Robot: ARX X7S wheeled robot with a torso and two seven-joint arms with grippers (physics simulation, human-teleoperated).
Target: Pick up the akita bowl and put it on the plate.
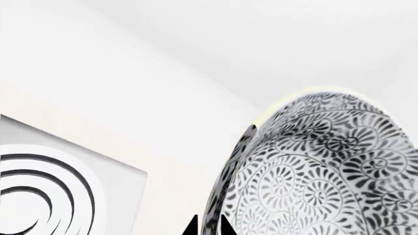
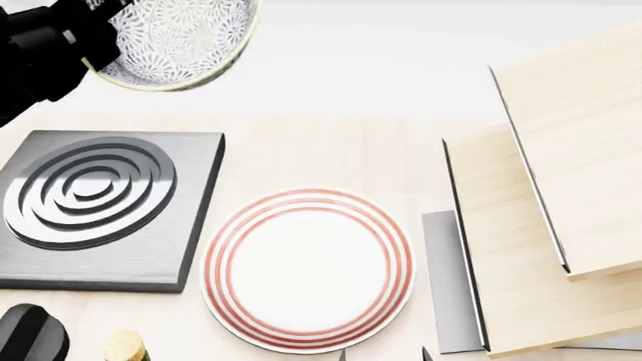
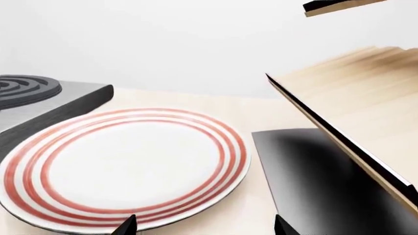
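The left gripper point(image 2: 95, 34) clamps the akita bowl point(image 2: 176, 41), lifted above the table's point(image 2: 331, 162) far left corner. The plate point(image 2: 307, 269) lies bare near its front edge, where the right gripper point(image 3: 202, 227) hangs, jaws apart.

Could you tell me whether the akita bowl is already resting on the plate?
No, the plate lies bare, and the akita bowl is up beside the left hand.

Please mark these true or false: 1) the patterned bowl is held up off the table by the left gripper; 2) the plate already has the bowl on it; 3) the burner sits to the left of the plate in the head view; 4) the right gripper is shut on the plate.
1) The bowl is held by the left gripper: true.
2) False: the plate is bare.
3) The burner is left of the plate: true.
4) False: the right gripper is open, holding nothing.
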